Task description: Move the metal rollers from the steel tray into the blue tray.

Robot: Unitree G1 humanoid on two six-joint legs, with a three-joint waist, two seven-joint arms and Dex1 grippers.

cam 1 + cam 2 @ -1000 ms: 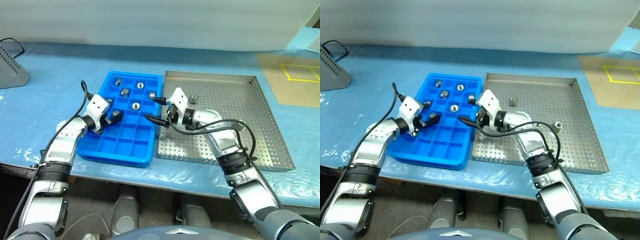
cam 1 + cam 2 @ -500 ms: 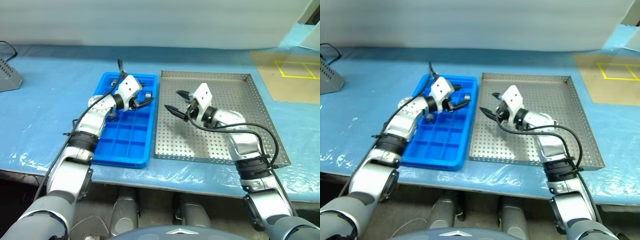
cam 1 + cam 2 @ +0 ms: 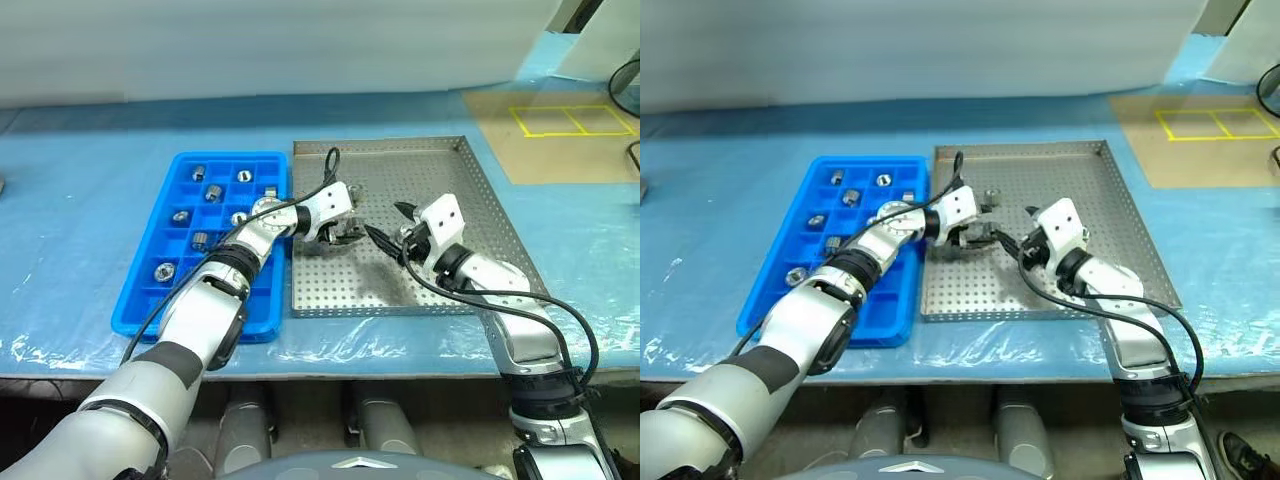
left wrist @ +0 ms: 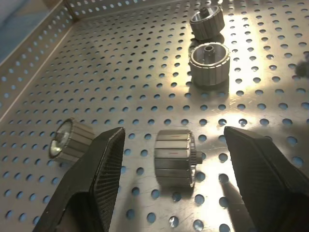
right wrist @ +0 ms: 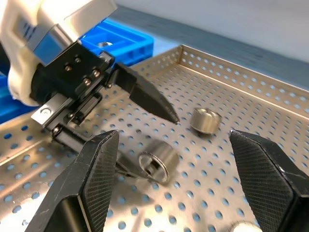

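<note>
grippers, left gripper point(image 4: 171, 181) and right gripper point(image 5: 169, 188), gape wide, empty, over steel tray point(image 3: 440, 290) rollers point(image 4: 175, 158).

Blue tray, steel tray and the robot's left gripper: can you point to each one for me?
blue tray point(image 3: 140, 322): left eye view, on its bare near rim.
steel tray point(image 3: 420, 160): left eye view, on its bare holed floor.
left gripper point(image 4: 169, 193): left wrist view, midway between its two open fingertips.
</note>
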